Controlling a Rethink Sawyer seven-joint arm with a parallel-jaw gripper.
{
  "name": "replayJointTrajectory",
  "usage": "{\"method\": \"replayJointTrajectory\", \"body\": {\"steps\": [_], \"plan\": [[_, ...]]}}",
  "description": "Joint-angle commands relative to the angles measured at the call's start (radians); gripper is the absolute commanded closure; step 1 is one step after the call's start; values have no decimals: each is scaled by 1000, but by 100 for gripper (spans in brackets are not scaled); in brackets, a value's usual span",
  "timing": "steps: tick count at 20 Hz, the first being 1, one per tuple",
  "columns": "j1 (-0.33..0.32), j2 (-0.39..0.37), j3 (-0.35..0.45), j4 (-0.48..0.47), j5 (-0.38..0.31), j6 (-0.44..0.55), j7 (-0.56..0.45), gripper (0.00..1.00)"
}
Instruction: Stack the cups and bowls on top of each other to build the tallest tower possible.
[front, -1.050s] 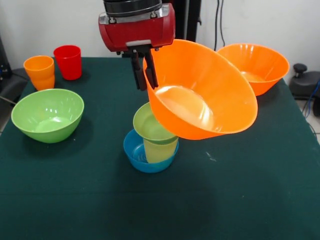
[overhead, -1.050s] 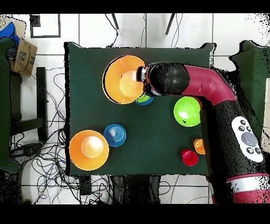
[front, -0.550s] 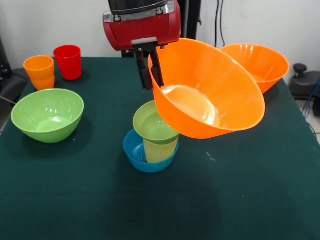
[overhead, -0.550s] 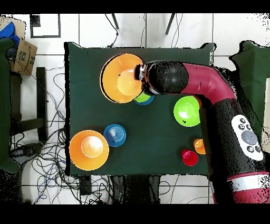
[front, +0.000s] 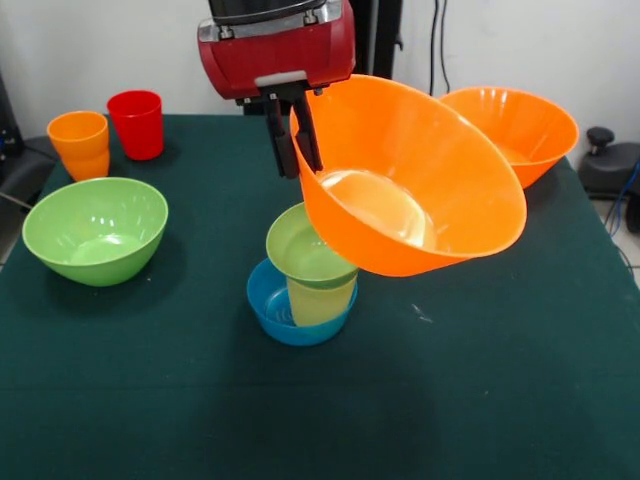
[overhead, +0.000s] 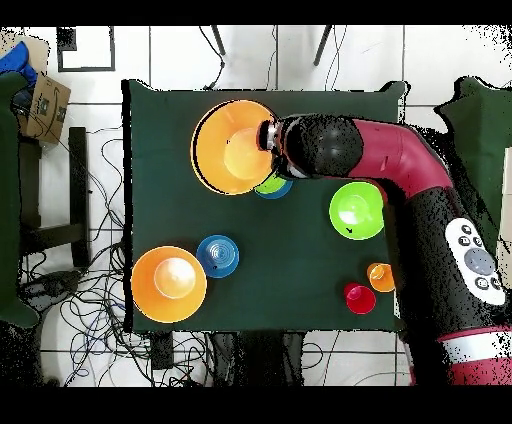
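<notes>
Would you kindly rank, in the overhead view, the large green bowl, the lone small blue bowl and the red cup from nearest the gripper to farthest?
1. Large green bowl, right of the gripper.
2. Small blue bowl, toward the bottom, beside an orange bowl.
3. Red cup, bottom right.

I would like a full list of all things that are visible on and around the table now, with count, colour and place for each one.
Very large glossy orange plastic bowls: 2; one tilted, held by its rim above the pile; one on the table's far side in the front view.
Large green bowl: 1, near the cups.
Small blue bowls: 2; one at the pile's bottom; one alone beside an orange bowl, overhead view.
Small green bowl: 1, atop the yellow cup.
Pale yellow translucent cup: 1, in the blue bowl.
Orange cup: 1, far corner.
Red cup: 1, beside it.
Dark green table: 1.
Cardboard box: 1, on the floor.
Red and black arm: 1.
Gripper: 1, shut on the bowl's rim.
</notes>
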Motion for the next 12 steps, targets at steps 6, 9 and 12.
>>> {"method": "replayJointTrajectory", "body": {"steps": [6, 9, 12], "plan": [[-51, 22, 67, 73, -67, 131, -243, 100], [-53, 24, 66, 62, -75, 148, -248, 100], [-50, 30, 64, 47, -84, 158, -250, 100]]}}
